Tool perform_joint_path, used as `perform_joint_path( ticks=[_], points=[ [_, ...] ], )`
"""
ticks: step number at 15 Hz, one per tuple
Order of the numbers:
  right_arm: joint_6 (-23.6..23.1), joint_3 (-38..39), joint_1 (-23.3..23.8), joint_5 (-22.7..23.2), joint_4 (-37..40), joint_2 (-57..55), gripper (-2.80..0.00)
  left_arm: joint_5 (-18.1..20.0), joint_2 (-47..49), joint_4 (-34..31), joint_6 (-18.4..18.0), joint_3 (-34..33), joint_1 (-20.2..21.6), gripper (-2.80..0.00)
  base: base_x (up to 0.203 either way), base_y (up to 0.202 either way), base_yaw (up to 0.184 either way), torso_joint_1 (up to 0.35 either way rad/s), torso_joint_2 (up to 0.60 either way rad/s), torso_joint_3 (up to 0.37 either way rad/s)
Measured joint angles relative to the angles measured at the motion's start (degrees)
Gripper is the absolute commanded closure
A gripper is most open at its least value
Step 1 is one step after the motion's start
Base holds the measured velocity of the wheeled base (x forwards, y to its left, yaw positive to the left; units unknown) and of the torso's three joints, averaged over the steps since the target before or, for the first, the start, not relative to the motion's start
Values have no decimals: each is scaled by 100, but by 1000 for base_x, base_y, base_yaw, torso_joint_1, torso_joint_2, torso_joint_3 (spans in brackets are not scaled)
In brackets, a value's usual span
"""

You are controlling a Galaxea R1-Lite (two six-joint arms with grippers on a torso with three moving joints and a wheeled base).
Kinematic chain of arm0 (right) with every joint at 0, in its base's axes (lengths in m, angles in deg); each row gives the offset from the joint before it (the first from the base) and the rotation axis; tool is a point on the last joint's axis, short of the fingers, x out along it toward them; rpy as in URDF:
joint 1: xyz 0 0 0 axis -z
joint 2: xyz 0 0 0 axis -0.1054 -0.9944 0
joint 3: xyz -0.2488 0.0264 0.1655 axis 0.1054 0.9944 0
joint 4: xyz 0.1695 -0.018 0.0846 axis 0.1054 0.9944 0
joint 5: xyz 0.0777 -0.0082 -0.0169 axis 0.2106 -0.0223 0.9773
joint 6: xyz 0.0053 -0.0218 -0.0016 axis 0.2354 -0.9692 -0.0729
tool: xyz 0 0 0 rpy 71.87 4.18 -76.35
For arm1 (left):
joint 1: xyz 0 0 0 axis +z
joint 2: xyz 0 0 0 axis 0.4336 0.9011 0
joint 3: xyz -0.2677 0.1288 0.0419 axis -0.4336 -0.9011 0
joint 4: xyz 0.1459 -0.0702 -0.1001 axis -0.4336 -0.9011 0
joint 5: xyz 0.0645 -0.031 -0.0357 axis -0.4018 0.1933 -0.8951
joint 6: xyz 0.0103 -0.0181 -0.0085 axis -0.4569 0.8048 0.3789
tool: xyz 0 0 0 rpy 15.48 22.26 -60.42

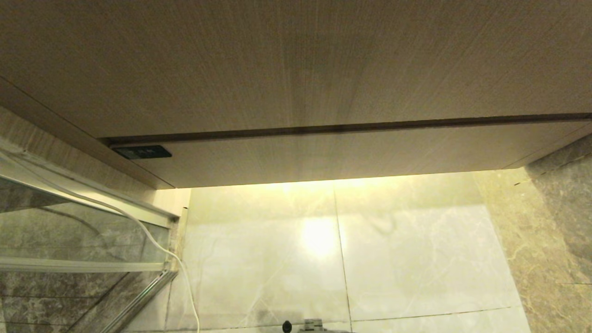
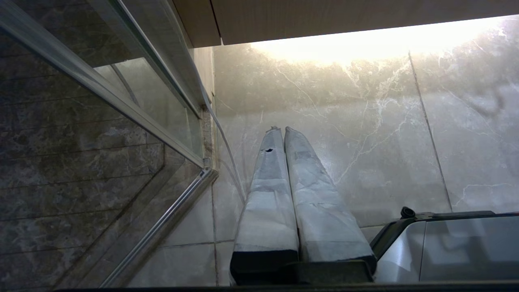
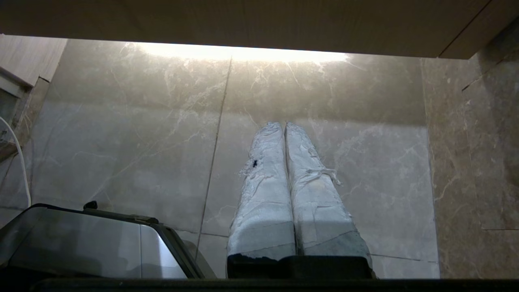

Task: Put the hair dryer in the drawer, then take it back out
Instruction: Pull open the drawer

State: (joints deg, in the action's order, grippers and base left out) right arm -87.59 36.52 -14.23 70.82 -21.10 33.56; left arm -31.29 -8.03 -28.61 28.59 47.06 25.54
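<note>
Two pincers show, one in each wrist view, and both are empty. The left pincer [image 2: 279, 129] has its two taped fingers [image 2: 267, 190] pressed together, tips touching, pointing toward the pale marble floor [image 2: 365, 134]. The right pincer [image 3: 284, 125] stands the same way — two white-wrapped fingers [image 3: 267, 190] pressed together with nothing between them, over the same floor. Neither arm appears in the head view.

One wood-grain cabinet fills the upper part of the head view. Across it runs one dark horizontal seam [image 1: 351, 127], and below that seam lies a flat, handleless wood-grain panel, the drawer [image 1: 333, 155]; it sits flush with the cabinet, closed, so whatever it holds is hidden. One small black plate [image 1: 142, 151] sits at the left end of that panel.

The hair dryer's body is in none of the three views. One thin white cord [image 1: 152, 240] hangs down on the left, past a glass shower partition [image 1: 69, 231] with a metal frame — whether it belongs to the hair dryer cannot be told.

A strip of warm light glows on the floor just beneath the cabinet. A grey, glossy part of the robot's base [image 3: 81, 243] shows low in both wrist views.
</note>
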Motion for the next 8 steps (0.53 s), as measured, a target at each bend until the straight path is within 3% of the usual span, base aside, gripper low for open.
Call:
perform_joint_path(
  ticks=[8],
  points=[
    [-60, 0, -5, 47, 52, 0, 0, 0, 0, 0, -2, 2, 0, 0, 0, 0, 0, 0, 0, 0]
  ],
)
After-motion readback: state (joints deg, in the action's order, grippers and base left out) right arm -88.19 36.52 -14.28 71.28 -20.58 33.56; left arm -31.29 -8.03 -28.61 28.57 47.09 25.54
